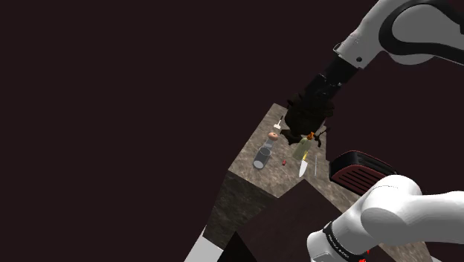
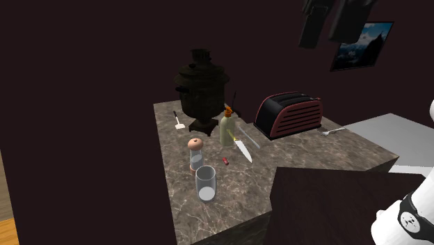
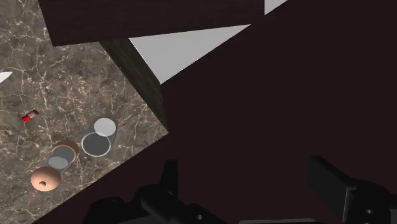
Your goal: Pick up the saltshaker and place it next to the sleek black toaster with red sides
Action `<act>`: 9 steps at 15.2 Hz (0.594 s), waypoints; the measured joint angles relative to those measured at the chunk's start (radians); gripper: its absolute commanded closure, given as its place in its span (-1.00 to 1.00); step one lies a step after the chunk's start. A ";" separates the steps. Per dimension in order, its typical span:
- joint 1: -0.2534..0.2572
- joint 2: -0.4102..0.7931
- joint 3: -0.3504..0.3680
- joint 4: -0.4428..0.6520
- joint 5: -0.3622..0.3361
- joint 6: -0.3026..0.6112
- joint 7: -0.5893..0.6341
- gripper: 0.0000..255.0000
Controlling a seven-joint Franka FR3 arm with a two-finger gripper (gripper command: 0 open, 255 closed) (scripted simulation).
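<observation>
Currently, in the second exterior view: a white spatula (image 2: 179, 124) lies at the counter's (image 2: 209, 216) back left, with a dark samovar (image 2: 202, 87) beside it. The saltshaker (image 2: 196, 153), clear with a tan round cap, stands upright in front of the samovar, just beside a glass (image 2: 205, 184). A small red item (image 2: 225, 161), a bottle (image 2: 227, 127) and a knife (image 2: 242, 149) lie between the shaker and the toaster (image 2: 288, 115), which is well apart from it. A fork (image 2: 334, 131) lies right of the toaster. The gripper (image 2: 322, 38) hangs high above the toaster end. In the wrist view its fingers (image 3: 168, 181) are wide apart and empty.
</observation>
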 measured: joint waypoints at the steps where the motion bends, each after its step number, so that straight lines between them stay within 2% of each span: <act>1: 0.000 0.000 0.000 0.000 0.000 0.000 0.000 -1.00; 9: -0.031 0.139 -0.103 -0.054 -0.043 0.157 -0.122 -1.00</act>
